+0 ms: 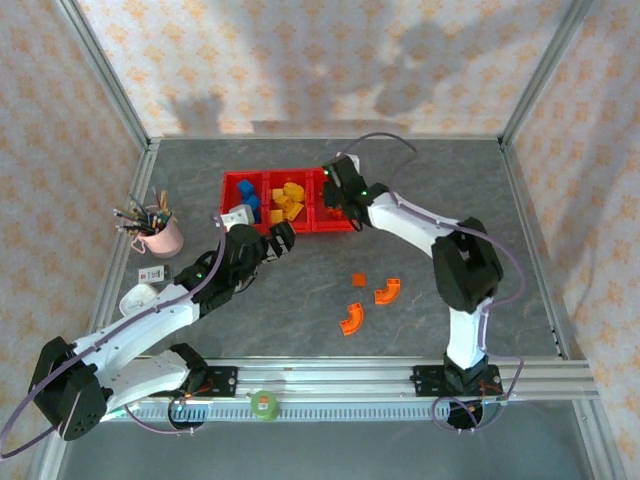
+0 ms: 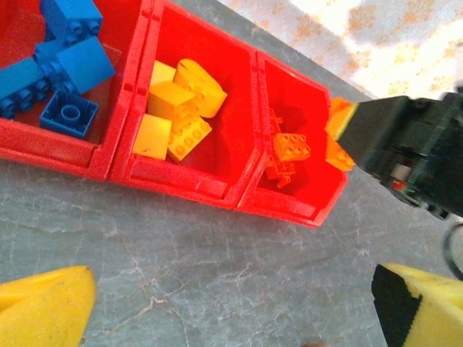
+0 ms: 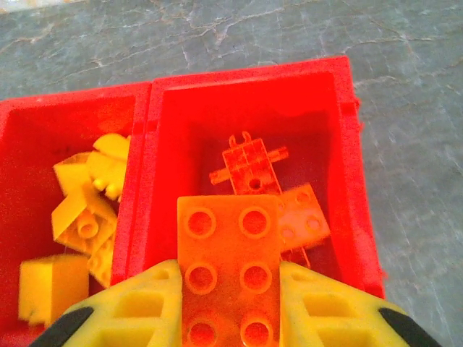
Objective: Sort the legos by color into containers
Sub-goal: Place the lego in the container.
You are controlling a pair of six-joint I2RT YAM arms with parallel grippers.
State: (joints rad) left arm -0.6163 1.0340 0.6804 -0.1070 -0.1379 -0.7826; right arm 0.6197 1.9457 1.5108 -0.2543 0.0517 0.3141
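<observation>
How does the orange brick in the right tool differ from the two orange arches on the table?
The brick is a rectangle with six studs showing; the arches are curved. The brick is gripped by the right tool above the bin holding orange pieces; the arches lie loose on the table, well short of the bins. Both are orange.

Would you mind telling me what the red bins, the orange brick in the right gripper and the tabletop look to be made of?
Red bins: glossy, slightly translucent plastic, glowing at the walls. Orange brick: smooth moulded plastic with round studs, pinched by the right gripper. Tabletop: grey with pale veins, stone-look; possibly a printed laminate.
</observation>
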